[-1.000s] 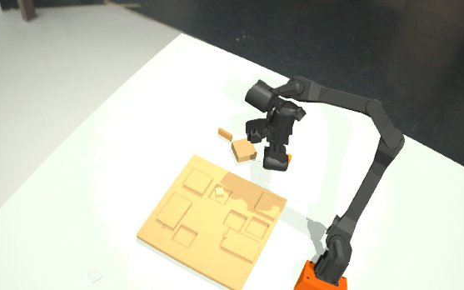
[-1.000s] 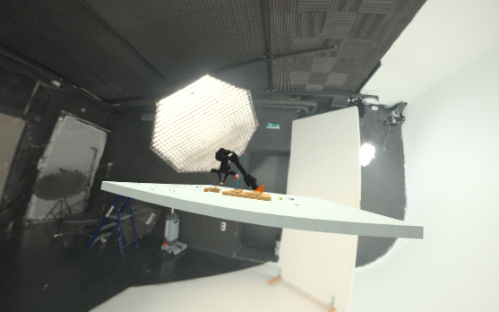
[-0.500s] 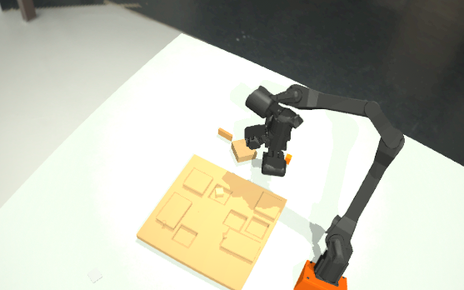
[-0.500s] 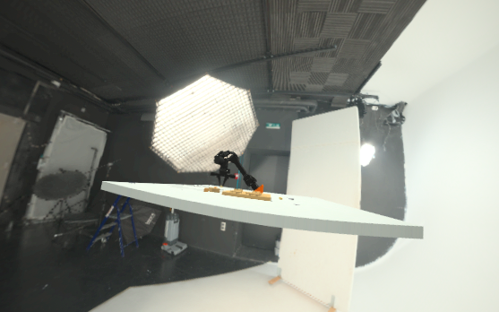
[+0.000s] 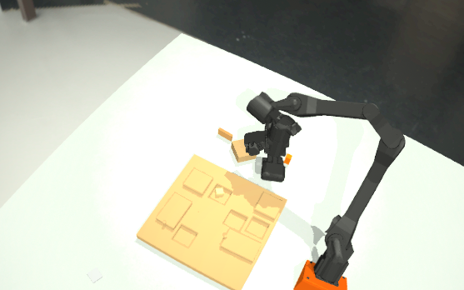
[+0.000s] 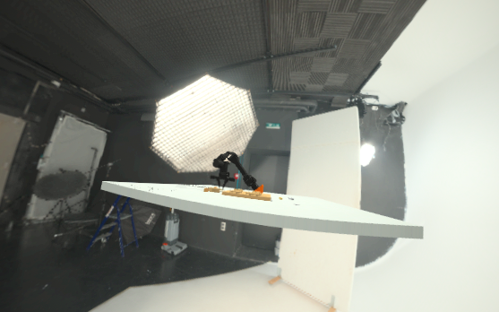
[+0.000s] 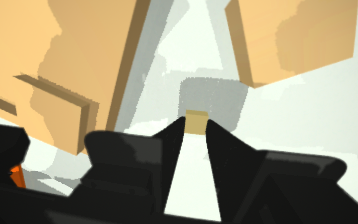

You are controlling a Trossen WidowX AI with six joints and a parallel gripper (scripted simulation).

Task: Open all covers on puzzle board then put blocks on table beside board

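Observation:
The tan puzzle board has a square cover, a left rectangular cover, a lower-right cover and an upper-right cover. A small pale block lies in the upper well. Three wells look empty. My gripper is shut on a small yellowish block, held above the table between the board and a large tan block. The fingertips are hidden by the arm in the top view.
A thin tan piece lies beyond the large block. A small orange piece lies right of the hand. A pale grey tile lies at the lower left. The orange arm base stands right of the board.

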